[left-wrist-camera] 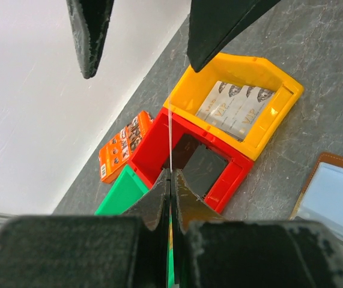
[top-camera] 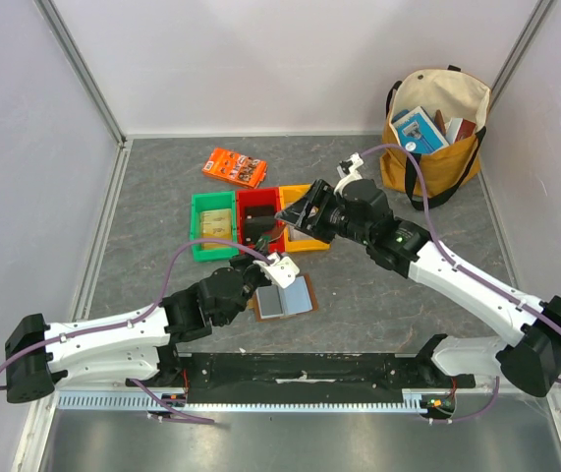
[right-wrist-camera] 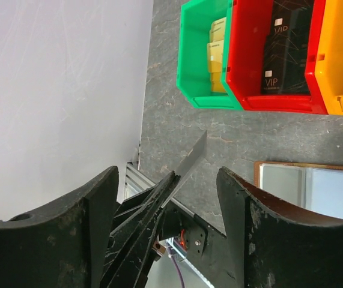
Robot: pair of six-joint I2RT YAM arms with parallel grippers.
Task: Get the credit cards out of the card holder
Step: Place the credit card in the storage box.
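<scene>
The left gripper (left-wrist-camera: 171, 177) is clamped on one thin card (right-wrist-camera: 190, 161). The card sticks out past its fingertips, long axis in line with the fingers. Straight ahead, the right gripper (right-wrist-camera: 168, 175) hangs with fingers spread wide, and the card's free end points into that gap without touching. The open wallet (top-camera: 287, 298) lies just beside and below the left gripper.
</scene>
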